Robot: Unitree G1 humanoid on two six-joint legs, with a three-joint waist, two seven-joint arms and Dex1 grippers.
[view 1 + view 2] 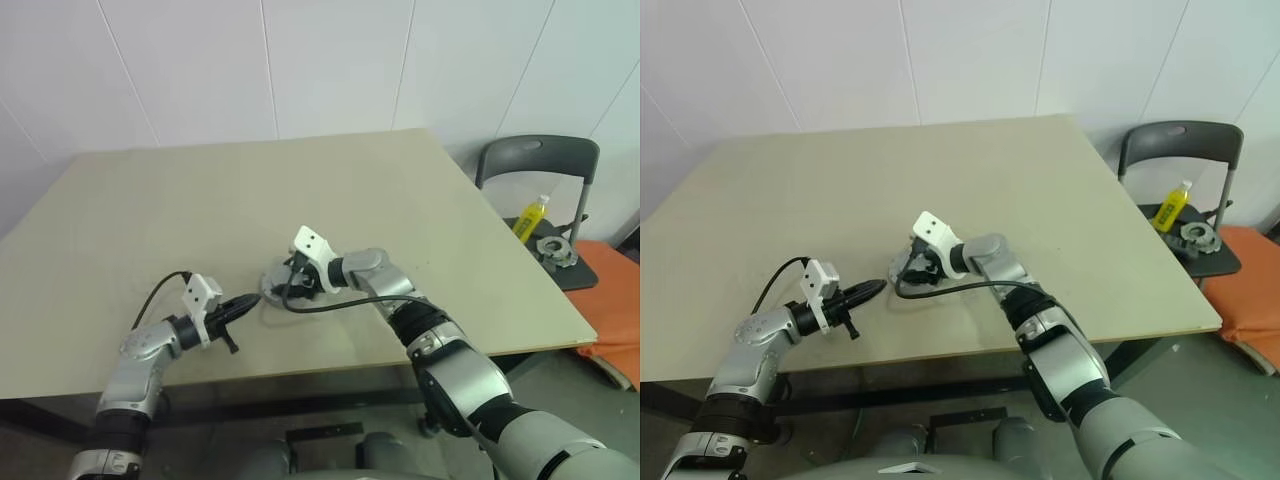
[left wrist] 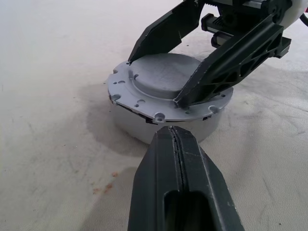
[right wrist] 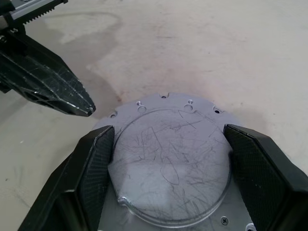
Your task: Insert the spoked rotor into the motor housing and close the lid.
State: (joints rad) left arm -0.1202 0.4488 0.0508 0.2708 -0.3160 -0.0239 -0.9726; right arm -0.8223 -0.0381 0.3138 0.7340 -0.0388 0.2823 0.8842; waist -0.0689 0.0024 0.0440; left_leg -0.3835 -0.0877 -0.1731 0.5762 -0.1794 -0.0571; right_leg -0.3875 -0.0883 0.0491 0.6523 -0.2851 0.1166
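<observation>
The pale-grey lid [image 2: 161,72] lies flat on the motor housing [image 2: 137,132], whose pale wall shows beneath the lid's rim. The windings are covered, and the spoked rotor is hidden. My right gripper [image 3: 168,132] reaches over the stack from the right, its two black fingers [image 3: 96,163] pressed against opposite sides of the lid's raised centre. My left gripper [image 1: 248,301] is shut, and its tip [image 2: 171,131] points at the near rim of the stack, just short of it. The stack stands near the front middle of the table [image 1: 250,190].
A black cable [image 1: 320,307] loops from my right wrist across the table beside the stack. Off the table's right edge stands a grey chair [image 1: 540,150] holding a yellow bottle [image 1: 531,215] and a metal part [image 1: 555,250]. An orange object [image 1: 610,300] lies beyond it.
</observation>
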